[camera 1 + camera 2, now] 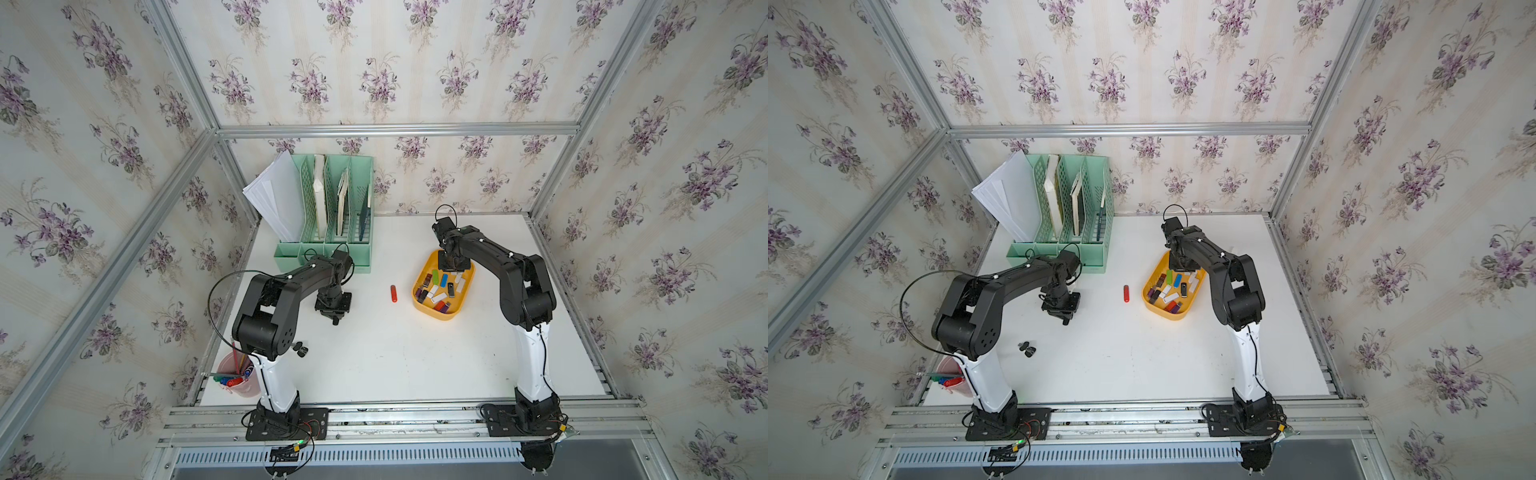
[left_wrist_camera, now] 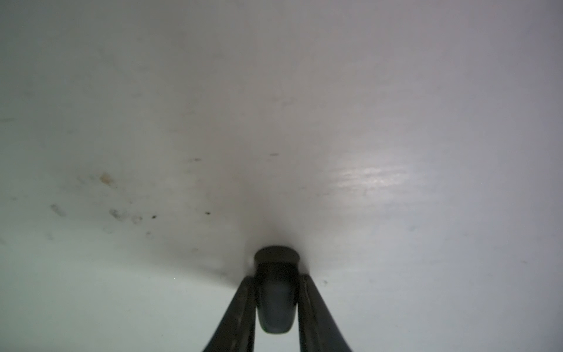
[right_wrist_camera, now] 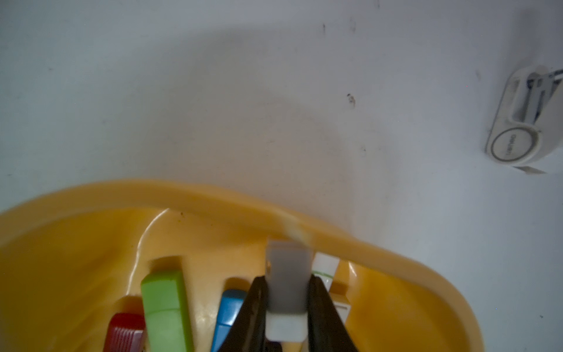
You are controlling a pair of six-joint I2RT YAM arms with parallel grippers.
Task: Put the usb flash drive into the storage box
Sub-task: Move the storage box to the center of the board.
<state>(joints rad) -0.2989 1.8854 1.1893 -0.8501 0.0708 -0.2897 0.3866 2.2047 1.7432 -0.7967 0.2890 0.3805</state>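
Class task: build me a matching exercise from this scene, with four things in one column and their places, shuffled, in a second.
Things
1 red flash drive
2 grey-and-white flash drive
3 green flash drive
4 pink cup

Places
A lying in the storage box
B clamped in the right gripper
C alone in the middle of the table
D by the left arm's base

Pairs: 1-C, 2-B, 3-A, 4-D

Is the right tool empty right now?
No, the right tool grips a grey-and-white flash drive between its fingers, over the storage box.
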